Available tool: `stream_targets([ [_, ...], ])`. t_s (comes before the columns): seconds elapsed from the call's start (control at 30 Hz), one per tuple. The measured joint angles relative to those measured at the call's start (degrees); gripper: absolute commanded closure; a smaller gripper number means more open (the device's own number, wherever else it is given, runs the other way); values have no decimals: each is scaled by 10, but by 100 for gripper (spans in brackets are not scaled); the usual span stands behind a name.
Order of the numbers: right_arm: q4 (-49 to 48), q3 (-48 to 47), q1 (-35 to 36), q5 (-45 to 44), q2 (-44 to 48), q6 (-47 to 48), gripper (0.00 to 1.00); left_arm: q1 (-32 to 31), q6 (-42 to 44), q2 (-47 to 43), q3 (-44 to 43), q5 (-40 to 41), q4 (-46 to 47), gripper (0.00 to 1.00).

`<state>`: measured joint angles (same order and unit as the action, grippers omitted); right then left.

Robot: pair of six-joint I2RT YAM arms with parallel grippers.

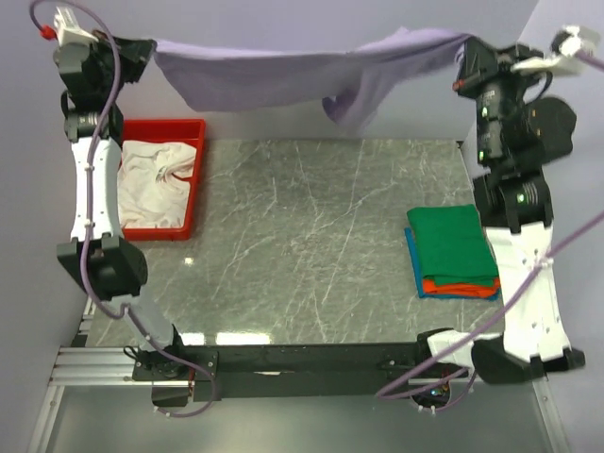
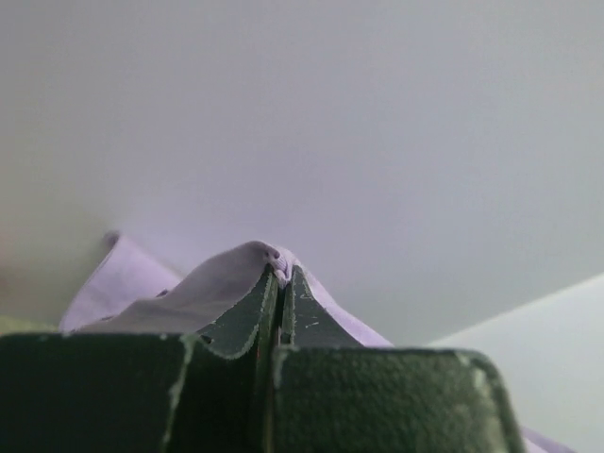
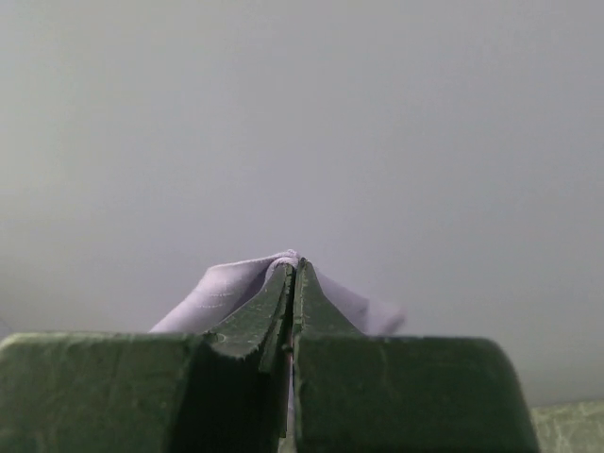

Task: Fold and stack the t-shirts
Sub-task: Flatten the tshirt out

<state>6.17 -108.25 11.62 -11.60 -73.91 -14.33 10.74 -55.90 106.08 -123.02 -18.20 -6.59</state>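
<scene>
The large lavender t-shirt hangs stretched in the air across the back of the table, held at both ends. My left gripper is shut on its left end; the cloth drapes over the closed fingertips in the left wrist view. My right gripper is shut on its right end, with the cloth pinched at the tips in the right wrist view. A white t-shirt lies crumpled in the red tray. A folded stack, green t-shirt on top, orange and blue below, sits at the right.
The red tray stands at the back left on the grey marble-patterned table. A pale wall rises behind the table. The arms' black base rail runs along the near edge.
</scene>
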Motion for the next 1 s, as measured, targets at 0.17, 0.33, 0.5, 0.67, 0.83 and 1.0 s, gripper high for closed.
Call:
stream_targets([
  [0.17, -33, 177, -1, -6, 97, -28, 100, -9, -2, -104, 238, -16, 72, 100],
  [0.33, -2, 426, -2, 14, 197, -96, 100, -8, -3, -154, 489, -8, 93, 100],
  [0.5, 65, 661, -2, 70, 279, -177, 100, -9, -8, -217, 704, 17, 70, 100],
  [0.67, 123, 839, 6, 160, 382, -254, 100, -12, -10, -348, 826, 51, 40, 100],
  [0.83, 161, 911, 83, 182, 445, -323, 99, -14, -10, -440, 890, 88, 25, 100],
  [1.0, 180, 935, 184, 173, 482, -389, 100, -14, -10, -487, 941, 114, -5, 100],
])
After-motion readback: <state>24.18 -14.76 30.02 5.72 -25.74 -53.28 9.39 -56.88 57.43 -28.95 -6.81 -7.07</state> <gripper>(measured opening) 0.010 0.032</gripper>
